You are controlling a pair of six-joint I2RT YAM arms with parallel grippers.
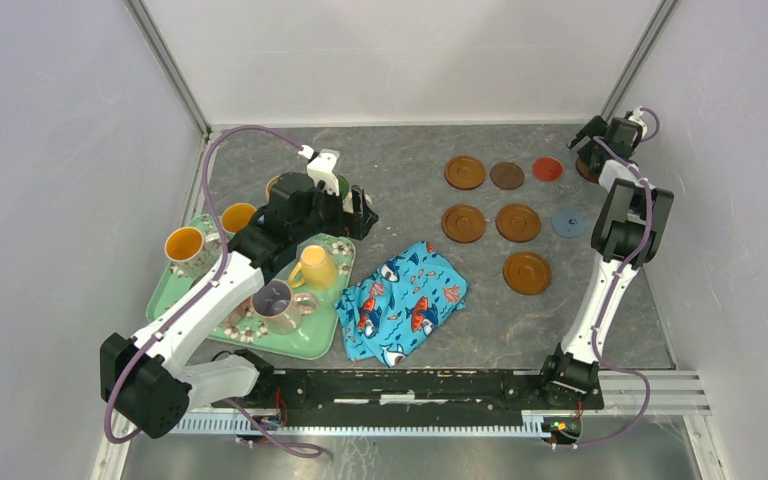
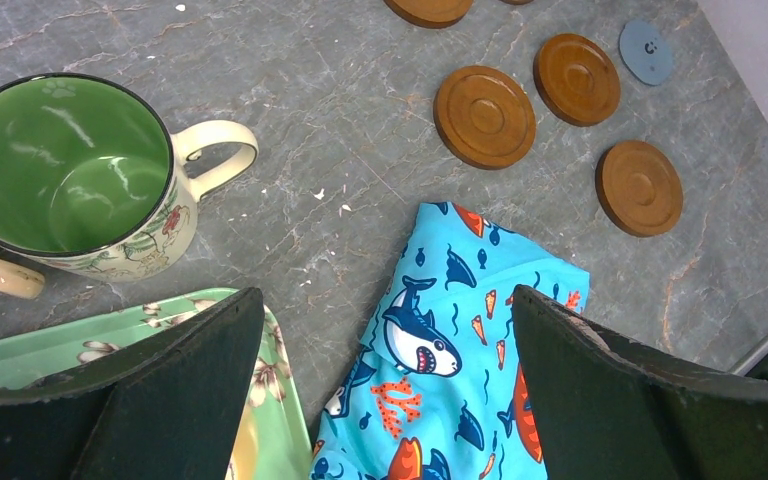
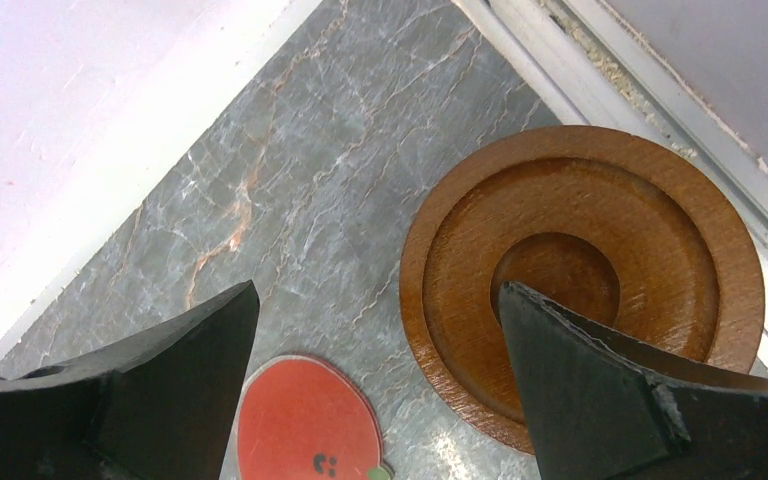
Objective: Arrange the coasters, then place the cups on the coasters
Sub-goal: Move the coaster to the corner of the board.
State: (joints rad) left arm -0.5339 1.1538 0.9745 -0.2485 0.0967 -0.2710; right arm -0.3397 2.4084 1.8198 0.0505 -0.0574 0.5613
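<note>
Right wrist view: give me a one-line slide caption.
Open fingers poised above a ringed brown wooden coaster near the grey table's corner, a flat red round coaster beside it.

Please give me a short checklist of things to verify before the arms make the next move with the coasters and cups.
1. The left tool is open and empty: ok.
2. The right tool is open and empty: ok.
3. The right tool is over the brown coaster in the corner: ok. One finger overlaps it, but there is no grip.
4. The red coaster lies apart from the brown coaster: ok.
5. The green-lined mug stands upright on the table, beside the tray: ok.
6. The cloth is out of the way: probably not ok. It lies beside the tray, toward the right arm's side.
</note>
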